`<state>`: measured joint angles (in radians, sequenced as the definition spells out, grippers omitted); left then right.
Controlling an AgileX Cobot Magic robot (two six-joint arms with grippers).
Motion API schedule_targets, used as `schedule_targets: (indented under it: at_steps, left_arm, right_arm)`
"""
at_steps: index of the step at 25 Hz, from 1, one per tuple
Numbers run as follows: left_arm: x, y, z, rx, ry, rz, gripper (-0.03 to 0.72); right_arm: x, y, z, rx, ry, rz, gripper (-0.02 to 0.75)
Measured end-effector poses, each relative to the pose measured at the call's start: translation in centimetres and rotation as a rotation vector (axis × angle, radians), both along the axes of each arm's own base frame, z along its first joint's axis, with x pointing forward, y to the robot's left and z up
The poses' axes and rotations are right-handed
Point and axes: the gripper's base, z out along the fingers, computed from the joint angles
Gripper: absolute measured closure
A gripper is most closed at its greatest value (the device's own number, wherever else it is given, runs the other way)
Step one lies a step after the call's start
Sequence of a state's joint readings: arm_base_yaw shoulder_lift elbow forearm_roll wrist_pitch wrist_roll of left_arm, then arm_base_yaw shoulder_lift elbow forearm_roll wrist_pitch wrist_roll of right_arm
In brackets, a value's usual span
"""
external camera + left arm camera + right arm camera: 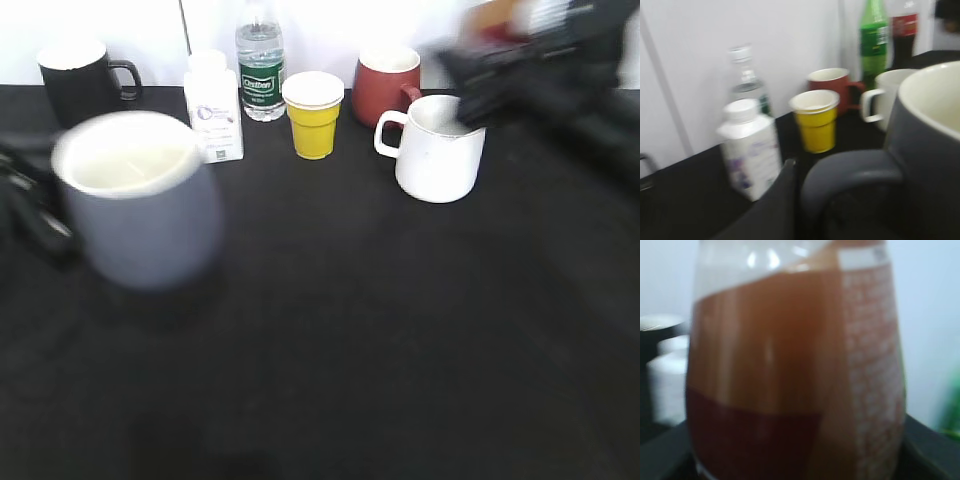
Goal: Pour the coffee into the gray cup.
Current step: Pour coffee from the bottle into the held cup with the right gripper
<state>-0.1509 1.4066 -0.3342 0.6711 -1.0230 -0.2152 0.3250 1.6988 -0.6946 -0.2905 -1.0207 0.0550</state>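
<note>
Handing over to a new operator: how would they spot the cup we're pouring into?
Above the black table, look to the near left, ahead of the back row of cups and bottles. The gray cup is there, nearest the camera: blue-gray outside, cream inside, unlike the black mug and white mug.

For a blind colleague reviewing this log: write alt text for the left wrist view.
The gray cup fills the right foreground, blurred, its squarish handle toward the camera. Behind on the black table stand a white carton, a yellow paper cup, a red mug, a white mug and a green bottle.
</note>
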Motion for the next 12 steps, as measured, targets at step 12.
schedule_targets:
  at_steps: [12]
  left_arm:
    - [-0.6,-3.6,-2.5,0.031,0.053,-0.164,0.643]
  right_arm:
    - [-1.4,8.3,-2.4,-0.521,-0.343,0.328,0.204]
